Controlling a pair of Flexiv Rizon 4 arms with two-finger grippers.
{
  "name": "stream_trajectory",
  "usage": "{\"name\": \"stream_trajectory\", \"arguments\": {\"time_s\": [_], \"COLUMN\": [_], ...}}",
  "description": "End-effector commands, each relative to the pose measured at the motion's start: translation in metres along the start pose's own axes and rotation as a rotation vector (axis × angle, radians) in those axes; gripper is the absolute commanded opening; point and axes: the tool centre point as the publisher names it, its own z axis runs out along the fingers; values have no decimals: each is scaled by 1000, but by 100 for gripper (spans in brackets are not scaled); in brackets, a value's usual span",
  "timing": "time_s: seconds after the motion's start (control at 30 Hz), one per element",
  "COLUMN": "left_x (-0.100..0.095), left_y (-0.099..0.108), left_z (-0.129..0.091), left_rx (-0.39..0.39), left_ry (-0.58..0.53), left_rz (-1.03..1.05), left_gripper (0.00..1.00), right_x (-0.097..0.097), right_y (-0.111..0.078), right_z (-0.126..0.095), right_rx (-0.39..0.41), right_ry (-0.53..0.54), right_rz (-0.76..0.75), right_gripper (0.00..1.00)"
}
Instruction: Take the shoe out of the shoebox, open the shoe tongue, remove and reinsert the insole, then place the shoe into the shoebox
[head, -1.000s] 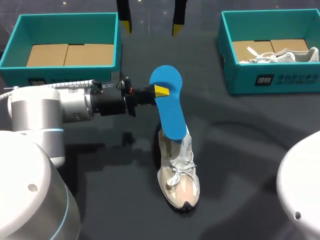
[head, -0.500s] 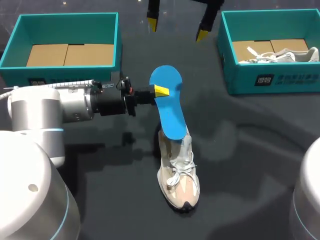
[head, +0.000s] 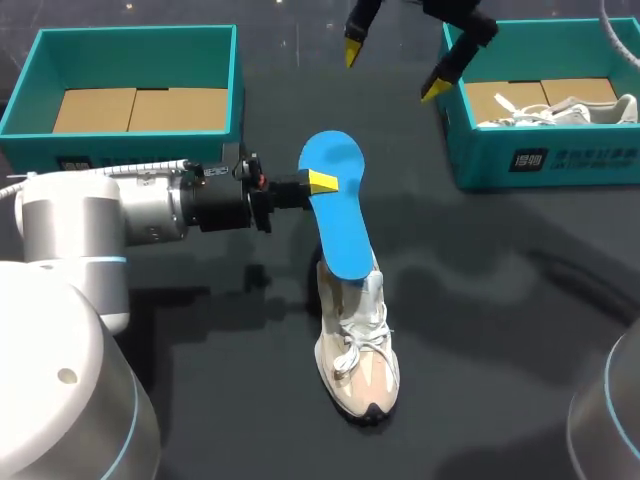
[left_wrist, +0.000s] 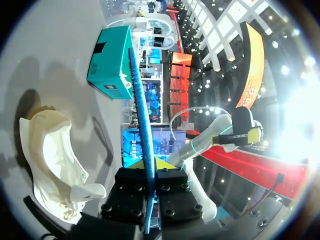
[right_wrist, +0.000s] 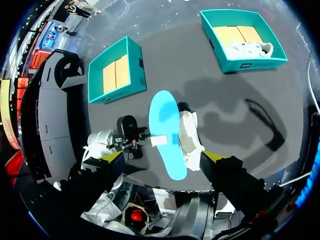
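Mid-table: left gripper (head: 322, 183) is clamped on the blue insole (head: 335, 215) near its far end. The insole's near end sits over the opening of the beige sneaker (head: 357, 345); can't tell if it's still inside. The sneaker stands on the table (head: 500, 300), toe toward the near side. None of that has moved in the last second.

Change: right gripper (head: 395, 68), fingers wide apart and holding nothing, has swung from far-centre rightward, toward the right shoebox (head: 545, 160). My read is that the insole is out, reinsertion is next, and nothing steadies the sneaker.

Around: a white shoe (head: 560, 108) already lies in the right shoebox. The left shoebox (head: 100, 150) shows a cardboard liner (head: 135, 108), well apart from the sneaker. The insole itself only hides the opening from the head camera.
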Motion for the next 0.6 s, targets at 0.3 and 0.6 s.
{"name": "stream_trajectory", "arguments": {"time_s": [0.3, 0.6], "left_x": [-1, -1], "left_y": [0, 0], "left_z": [0, 0], "left_rx": [0, 0], "left_ry": [1, 1], "left_rz": [0, 0], "left_gripper": [0, 0], "right_x": [-33, -42], "right_y": [4, 9], "right_z": [12, 22], "right_rx": [18, 30], "right_ry": [597, 725], "right_rz": [-17, -40], "right_gripper": [100, 100]}}
